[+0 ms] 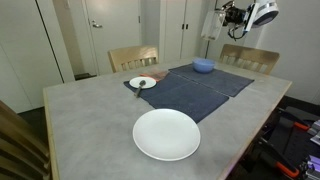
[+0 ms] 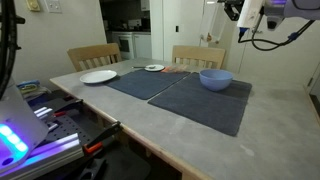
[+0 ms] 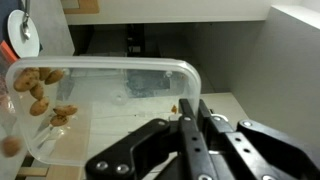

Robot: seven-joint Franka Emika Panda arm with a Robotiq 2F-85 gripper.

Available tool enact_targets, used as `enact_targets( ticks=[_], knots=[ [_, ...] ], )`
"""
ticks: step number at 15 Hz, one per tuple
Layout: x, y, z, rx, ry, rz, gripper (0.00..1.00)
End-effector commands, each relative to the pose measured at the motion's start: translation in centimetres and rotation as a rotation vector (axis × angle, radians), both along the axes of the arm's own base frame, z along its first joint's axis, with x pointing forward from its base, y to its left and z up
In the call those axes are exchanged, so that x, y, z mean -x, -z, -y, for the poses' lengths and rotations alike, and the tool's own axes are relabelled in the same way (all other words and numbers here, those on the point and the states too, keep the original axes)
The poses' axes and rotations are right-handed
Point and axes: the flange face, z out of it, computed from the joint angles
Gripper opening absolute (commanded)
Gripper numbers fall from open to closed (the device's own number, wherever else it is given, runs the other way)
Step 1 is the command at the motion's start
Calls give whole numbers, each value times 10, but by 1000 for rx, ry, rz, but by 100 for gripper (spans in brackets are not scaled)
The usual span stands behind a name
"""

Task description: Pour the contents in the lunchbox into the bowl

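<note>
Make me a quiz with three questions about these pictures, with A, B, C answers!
1. Where is the bowl?
A) on the dark mat
B) on the floor
C) on a shelf

2. What colour is the bowl?
A) red
B) yellow
C) light blue

3. What is the claw doing?
A) hanging open with nothing in it
B) shut on the lunchbox rim
C) lying on the floor

Answers:
1 A, the bowl rests on the mat in both exterior views.
2 C, it shows light blue.
3 B, the wrist view shows the claw pinching the clear rim.
</note>
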Motion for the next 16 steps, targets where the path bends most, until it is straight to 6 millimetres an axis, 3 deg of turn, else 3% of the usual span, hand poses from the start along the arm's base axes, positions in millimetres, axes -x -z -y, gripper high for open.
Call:
enact_targets(
  ticks=[1,16],
  knots=[
    [-1,-2,5,-36,-24,25,2],
    [-6,2,11,-130,-11,111,2]
  ],
)
